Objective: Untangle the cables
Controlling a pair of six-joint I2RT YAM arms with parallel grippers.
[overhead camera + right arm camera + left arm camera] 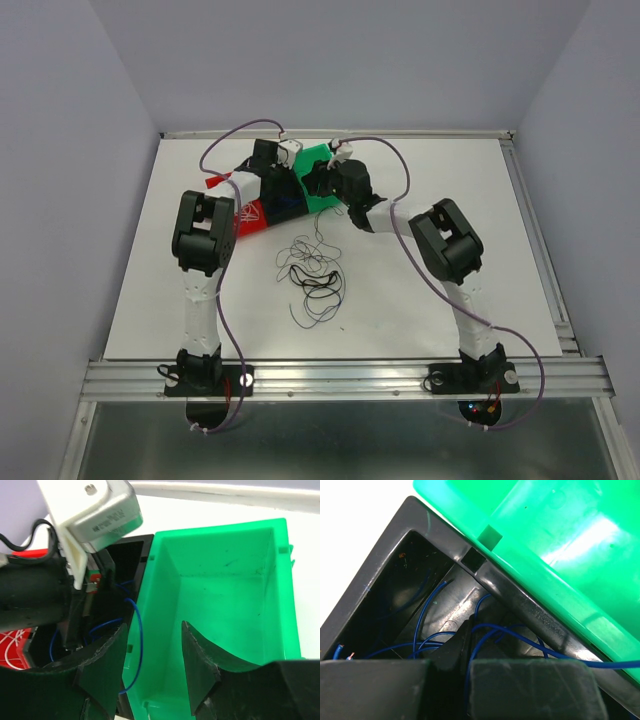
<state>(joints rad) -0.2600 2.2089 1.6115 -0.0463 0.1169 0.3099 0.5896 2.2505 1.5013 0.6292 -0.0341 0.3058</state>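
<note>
You're partway through, I'd say: blue cables [435, 605] lie in the black bin [380, 545], and your left gripper [451, 655] is down among them, jaws all but closed, a blue strand apparently pinched between. Your right gripper [152, 660] hovers over the green bin [225, 580], jaws roughly half apart, holding nothing, and that bin looks bare. What may be white strands show in the red bin [15, 647]. Plenty left, though: a tangle of cables [313, 275], dark and pale strands looped together, sits in the middle of the table [420, 300], well apart from both grippers, waiting to be teased out
</note>
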